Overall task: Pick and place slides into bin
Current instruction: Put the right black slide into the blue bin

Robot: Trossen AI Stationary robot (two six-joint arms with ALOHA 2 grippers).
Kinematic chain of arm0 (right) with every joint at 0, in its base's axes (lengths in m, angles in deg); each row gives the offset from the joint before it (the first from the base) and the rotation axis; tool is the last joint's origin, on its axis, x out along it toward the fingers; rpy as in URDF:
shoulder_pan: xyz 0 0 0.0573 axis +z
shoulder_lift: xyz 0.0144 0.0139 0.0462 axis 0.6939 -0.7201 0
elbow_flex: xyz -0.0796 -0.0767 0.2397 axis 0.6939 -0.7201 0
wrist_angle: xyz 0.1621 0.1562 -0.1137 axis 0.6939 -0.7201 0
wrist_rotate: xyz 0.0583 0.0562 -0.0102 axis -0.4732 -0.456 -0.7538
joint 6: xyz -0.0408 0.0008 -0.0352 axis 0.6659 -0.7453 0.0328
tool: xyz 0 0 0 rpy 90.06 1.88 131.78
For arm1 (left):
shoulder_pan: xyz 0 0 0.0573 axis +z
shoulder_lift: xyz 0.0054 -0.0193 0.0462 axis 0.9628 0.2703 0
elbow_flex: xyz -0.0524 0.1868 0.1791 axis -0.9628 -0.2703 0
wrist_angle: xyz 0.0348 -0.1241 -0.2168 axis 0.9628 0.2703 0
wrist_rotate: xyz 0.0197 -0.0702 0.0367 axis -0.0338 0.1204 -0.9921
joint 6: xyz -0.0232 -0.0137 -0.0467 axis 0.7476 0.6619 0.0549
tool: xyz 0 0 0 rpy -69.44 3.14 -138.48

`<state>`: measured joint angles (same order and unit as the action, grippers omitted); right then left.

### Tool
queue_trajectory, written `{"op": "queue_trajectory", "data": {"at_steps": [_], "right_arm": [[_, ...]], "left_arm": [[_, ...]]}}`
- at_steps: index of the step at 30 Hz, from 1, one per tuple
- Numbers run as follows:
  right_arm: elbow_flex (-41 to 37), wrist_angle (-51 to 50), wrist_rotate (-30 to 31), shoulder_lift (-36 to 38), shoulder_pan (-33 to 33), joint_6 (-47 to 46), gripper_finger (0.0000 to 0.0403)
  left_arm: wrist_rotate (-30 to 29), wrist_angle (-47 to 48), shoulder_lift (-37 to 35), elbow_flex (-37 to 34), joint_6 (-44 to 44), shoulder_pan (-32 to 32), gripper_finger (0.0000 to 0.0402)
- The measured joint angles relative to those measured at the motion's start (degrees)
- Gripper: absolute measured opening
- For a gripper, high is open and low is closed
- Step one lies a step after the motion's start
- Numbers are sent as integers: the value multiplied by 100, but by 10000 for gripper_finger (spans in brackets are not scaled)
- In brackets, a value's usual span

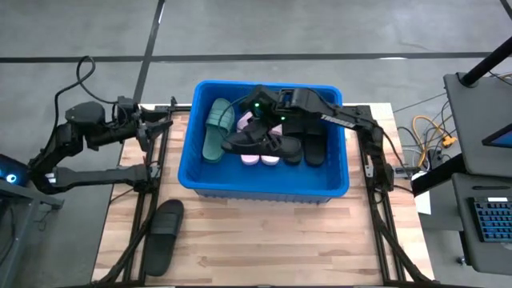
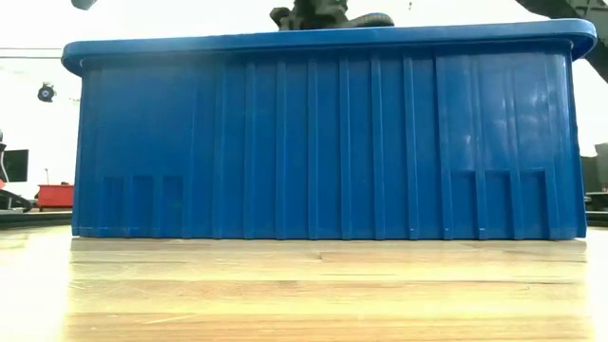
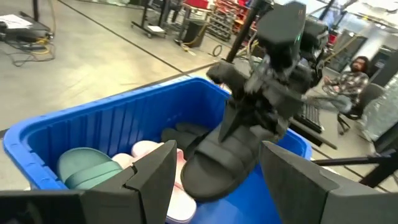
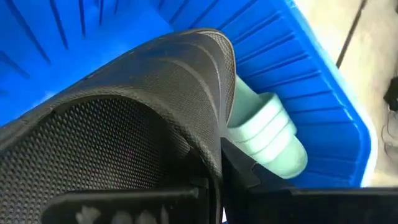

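The blue bin (image 1: 336, 186) stands in the middle of the table, and its near wall (image 2: 323, 142) fills the low view. In it lie a green slide (image 1: 216, 128), pink slides (image 1: 260, 158) and black slides (image 1: 314, 148). My right gripper (image 1: 268, 122) reaches over the bin, shut on another black slide (image 3: 224, 158), which hangs above the ones inside. My left gripper (image 1: 152, 126) waits open at the table's left, beside the bin, with nothing between its fingers (image 3: 155, 174). My right gripper pinches the black slide between its two fingers at the side edge, by the strap. The fingers slant down from above, with the slide's edge (image 4: 214, 165) running between them. The slide hangs tilted, strap end lowest, over the pink slides inside the bin.
One more black slide (image 1: 164, 236) lies on the wooden table near its front left corner. Dark frame rails (image 1: 144, 208) run along the table's left and right sides. A person (image 3: 354, 68) sits at a desk beyond the table.
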<state>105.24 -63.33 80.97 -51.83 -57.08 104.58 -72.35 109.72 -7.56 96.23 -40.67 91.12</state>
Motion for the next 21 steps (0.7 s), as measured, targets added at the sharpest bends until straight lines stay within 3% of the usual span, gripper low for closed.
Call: {"op": "queue_trajectory", "data": {"at_steps": [9, 21], "right_arm": [[0, 540, -20, -297, 50, 431, 9], [-243, 636, -25, -11, 194, 273, 9]], "left_arm": [[-288, -6, 7, 0, 181, -1, 215], [-594, 4, 151, 0, 284, 0, 215]]}}
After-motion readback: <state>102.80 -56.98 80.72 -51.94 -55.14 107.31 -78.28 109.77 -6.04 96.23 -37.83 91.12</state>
